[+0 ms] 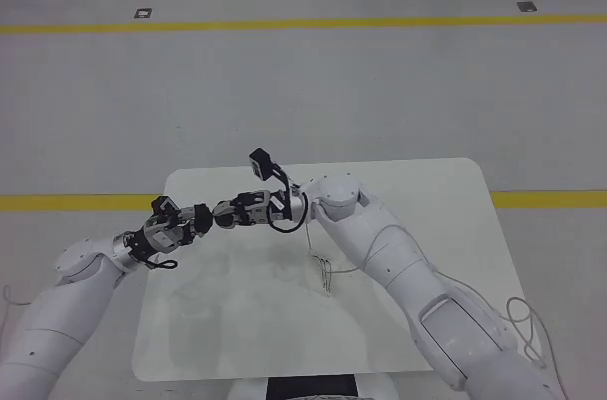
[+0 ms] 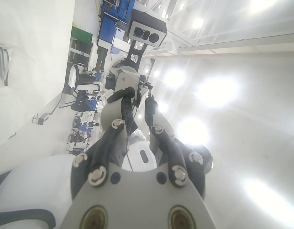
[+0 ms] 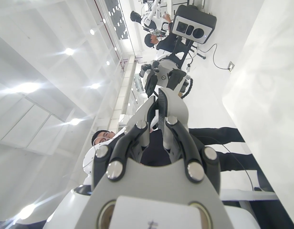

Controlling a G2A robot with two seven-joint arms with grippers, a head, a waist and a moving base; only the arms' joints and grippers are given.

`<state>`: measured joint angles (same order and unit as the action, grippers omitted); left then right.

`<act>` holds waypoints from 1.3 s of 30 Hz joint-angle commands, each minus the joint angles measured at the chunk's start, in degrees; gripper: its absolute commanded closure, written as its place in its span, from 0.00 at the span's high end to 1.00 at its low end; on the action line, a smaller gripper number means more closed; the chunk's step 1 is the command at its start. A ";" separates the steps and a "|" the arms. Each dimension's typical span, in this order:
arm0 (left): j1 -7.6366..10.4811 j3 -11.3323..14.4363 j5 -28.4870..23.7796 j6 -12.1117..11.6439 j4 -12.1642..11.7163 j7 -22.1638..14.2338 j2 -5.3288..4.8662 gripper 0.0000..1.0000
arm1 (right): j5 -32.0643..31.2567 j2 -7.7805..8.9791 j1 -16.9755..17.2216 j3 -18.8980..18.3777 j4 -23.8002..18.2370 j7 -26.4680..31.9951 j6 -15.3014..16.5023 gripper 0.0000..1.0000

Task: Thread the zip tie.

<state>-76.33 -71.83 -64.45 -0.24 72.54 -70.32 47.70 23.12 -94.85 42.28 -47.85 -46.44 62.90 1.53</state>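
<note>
The zip ties (image 1: 324, 272) are a small bundle of thin, pale strips lying loose on the table (image 1: 433, 200). In the left wrist view they look darker, with some strips bowed into narrow loops. They rest about midway between the far and near edges, a little right of the table's middle. Their long axis runs from the far edge toward the near edge, and we cannot make out which end carries the heads.

Both claws are well apart from the bundle, off toward the table's far left corner. There the left gripper (image 1: 207, 215) and the right gripper (image 1: 227, 211) face each other almost tip to tip. The bundle sits on the right arm's side, just beside its forearm as seen from above.

In its own wrist view the right gripper has its fingers (image 3: 162, 106) pressed together with only a dark slit between them. We cannot see whether anything is pinched there.

The left gripper is slightly open. A thin dark strand (image 2: 132, 129) runs lengthwise along its middle, and we cannot tell whether it is a zip tie or a wire.
</note>
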 commanded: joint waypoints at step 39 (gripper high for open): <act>-4.59 -7.84 3.40 -2.40 0.01 -2.55 -0.33 0.00 | -6.06 3.15 2.69 -4.95 -3.64 -6.44 -0.01 1.00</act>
<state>-80.71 -79.00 -61.08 -2.53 72.81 -72.68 47.47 18.31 -92.07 44.47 -52.30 -49.31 57.55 1.33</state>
